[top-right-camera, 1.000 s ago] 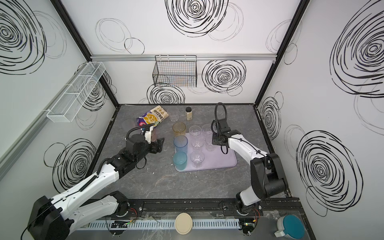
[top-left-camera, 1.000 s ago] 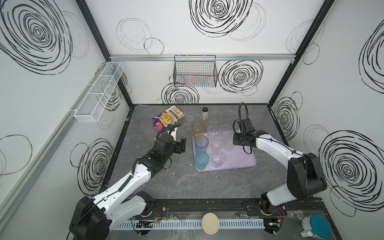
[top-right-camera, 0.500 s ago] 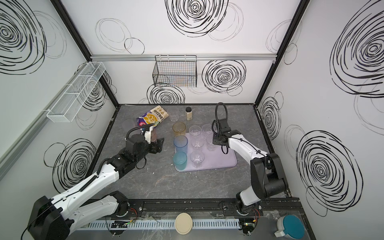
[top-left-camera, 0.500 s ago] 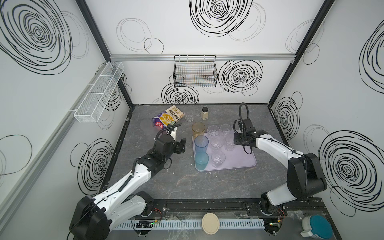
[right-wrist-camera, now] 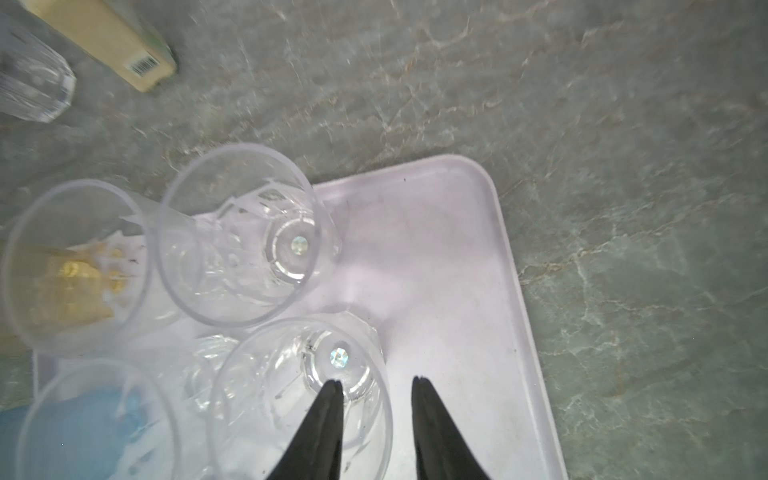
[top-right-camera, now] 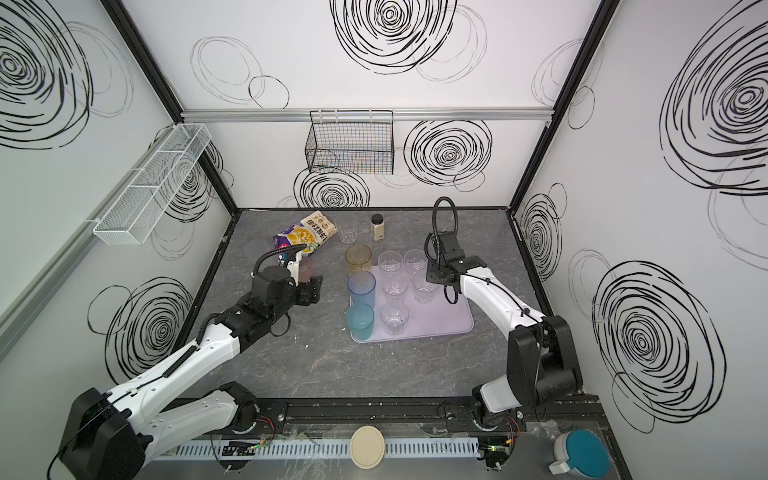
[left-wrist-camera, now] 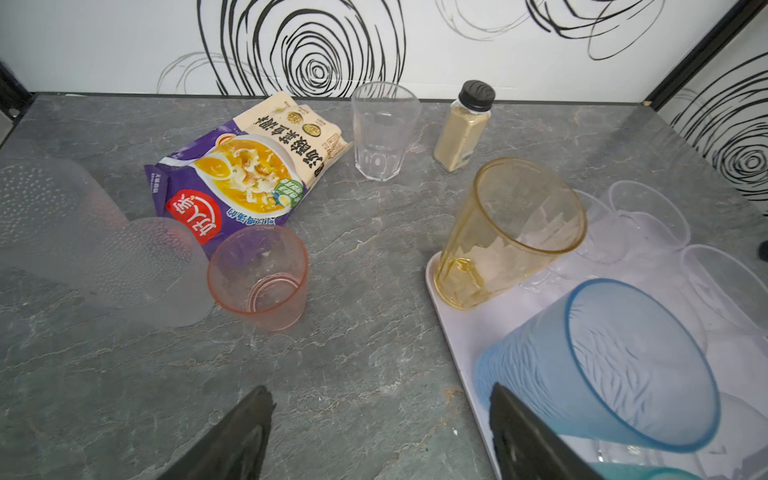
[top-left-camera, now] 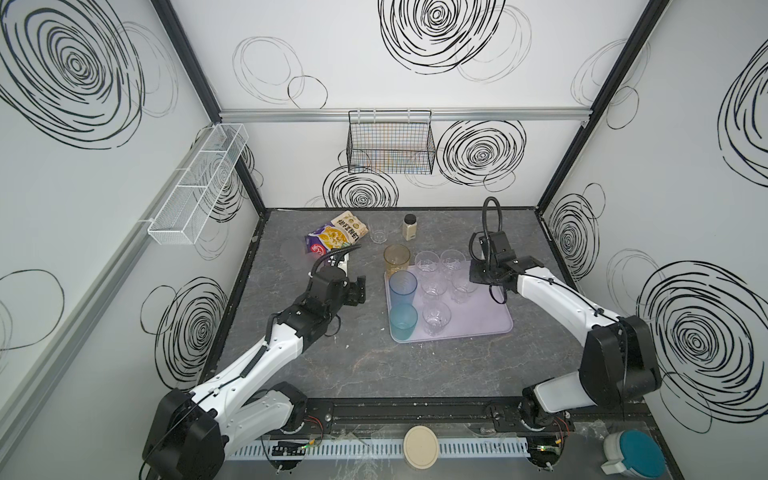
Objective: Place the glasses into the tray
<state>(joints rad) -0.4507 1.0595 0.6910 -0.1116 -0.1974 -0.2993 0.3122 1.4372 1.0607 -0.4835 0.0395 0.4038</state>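
Note:
The lavender tray (top-left-camera: 478, 318) (right-wrist-camera: 436, 257) holds several glasses: a tall blue one (top-left-camera: 402, 286), a teal one (top-left-camera: 402, 321), an amber one (left-wrist-camera: 511, 232) at its far left corner, and several short clear ones. My right gripper (right-wrist-camera: 376, 384) is open over the tray. One finger is inside the clear glass (right-wrist-camera: 299, 395) (top-left-camera: 463, 286) and the other outside its wall, neither pressing it. My left gripper (left-wrist-camera: 380, 390) (top-left-camera: 358, 291) hangs open and empty above the table, left of the tray. A pink glass (left-wrist-camera: 258, 277), a frosted glass (left-wrist-camera: 83, 232) on its side and a clear tumbler (left-wrist-camera: 384, 133) stand off the tray.
A purple snack bag (top-left-camera: 336, 237) and a black-capped jar (top-left-camera: 409, 226) lie near the back wall by the clear tumbler. A black wire basket (top-left-camera: 390, 143) hangs on the back wall and a white mesh basket (top-left-camera: 199, 183) on the left wall.
My right gripper's jaws have parted from the clear glass's wall, leaving the glass standing in the tray. Both arms have shifted slightly.

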